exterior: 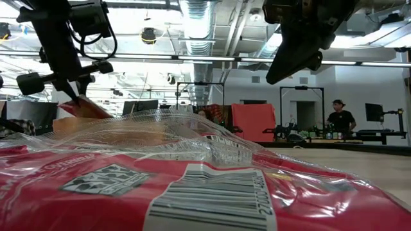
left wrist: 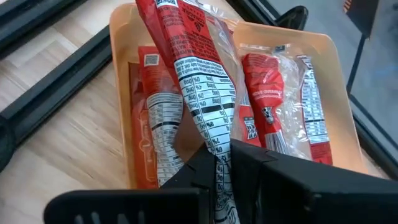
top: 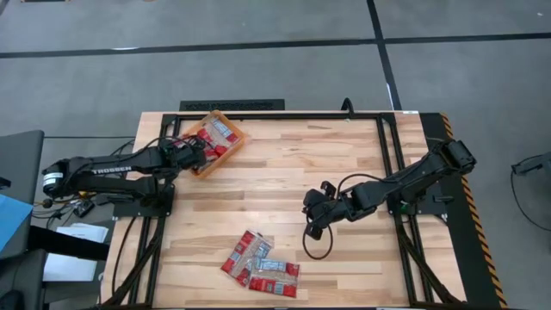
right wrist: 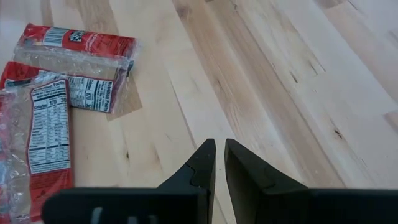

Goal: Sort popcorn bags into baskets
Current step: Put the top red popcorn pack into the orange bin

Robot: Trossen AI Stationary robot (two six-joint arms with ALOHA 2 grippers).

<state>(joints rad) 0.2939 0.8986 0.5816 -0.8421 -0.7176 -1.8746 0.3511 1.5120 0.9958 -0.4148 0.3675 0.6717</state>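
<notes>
- Left gripper [left wrist: 222, 163] is pinching a popcorn bag [left wrist: 196, 74] tight between its closed fingers, dangling it over the orange basket [left wrist: 124, 37] at the table's far left.
- Several packets are already lying inside that basket, so the drop-off step looks to be in hand.
- Next, the jaws are needing to part so the bag falls within the low walls.
- Right gripper [right wrist: 219, 163] is hovering empty over bare wood, fingers nearly together, near the remaining bags [top: 261, 265] lying at the table's front edge.
</notes>
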